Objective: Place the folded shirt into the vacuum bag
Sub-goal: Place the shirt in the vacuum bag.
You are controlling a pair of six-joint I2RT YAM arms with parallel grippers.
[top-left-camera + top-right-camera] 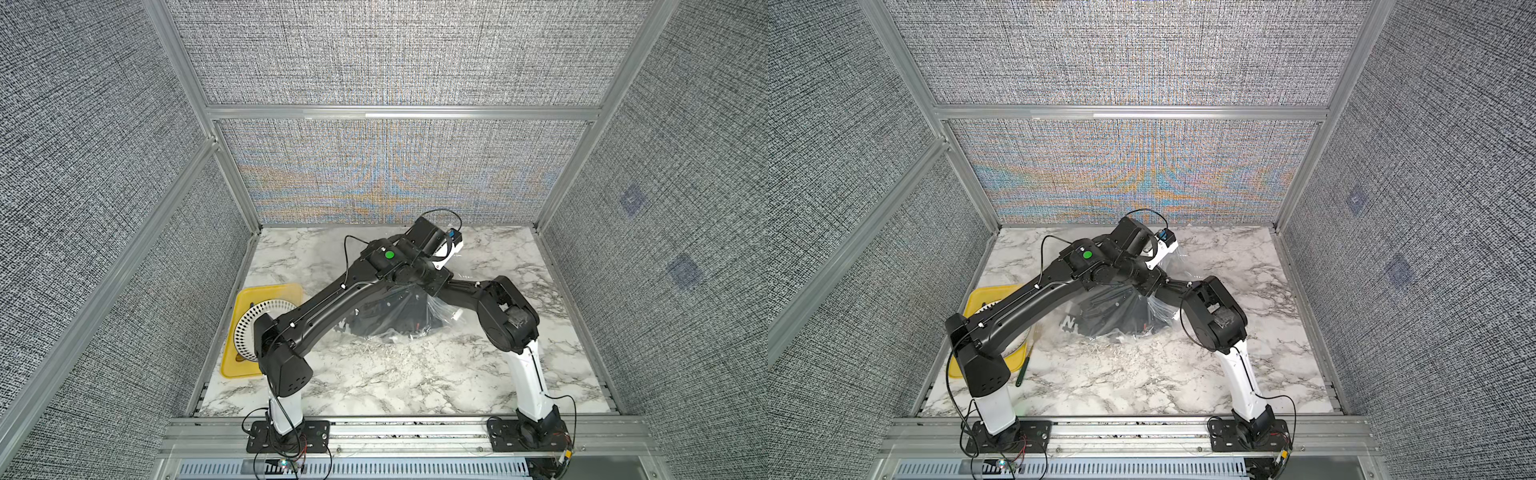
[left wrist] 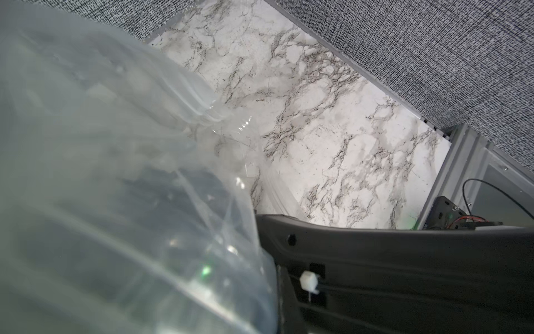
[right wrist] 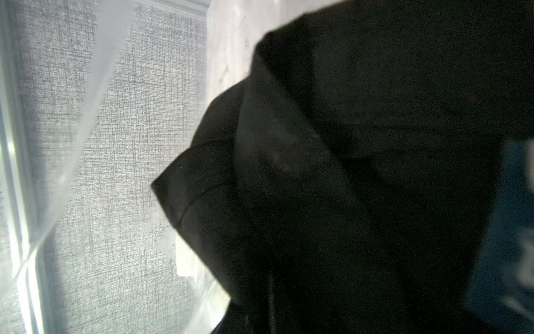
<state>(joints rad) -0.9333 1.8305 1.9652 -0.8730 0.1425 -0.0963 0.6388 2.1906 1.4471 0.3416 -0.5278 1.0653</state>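
The vacuum bag of clear crinkled plastic is pulled up like a tent at mid table. The black folded shirt shows dark through it. My left wrist hangs over the bag's far side. Its jaws are hidden, and blurred bag plastic fills the left wrist view where they sit. My right arm reaches under the left arm into the bag. In the right wrist view, black shirt fabric covers the jaws, with bag film beside it.
A yellow tray at the left edge carries a white plate with a black pattern. A green-handled utensil lies beside it. Small shreds litter the marble top. Grey walls close three sides. The right forearm passes under the left wrist.
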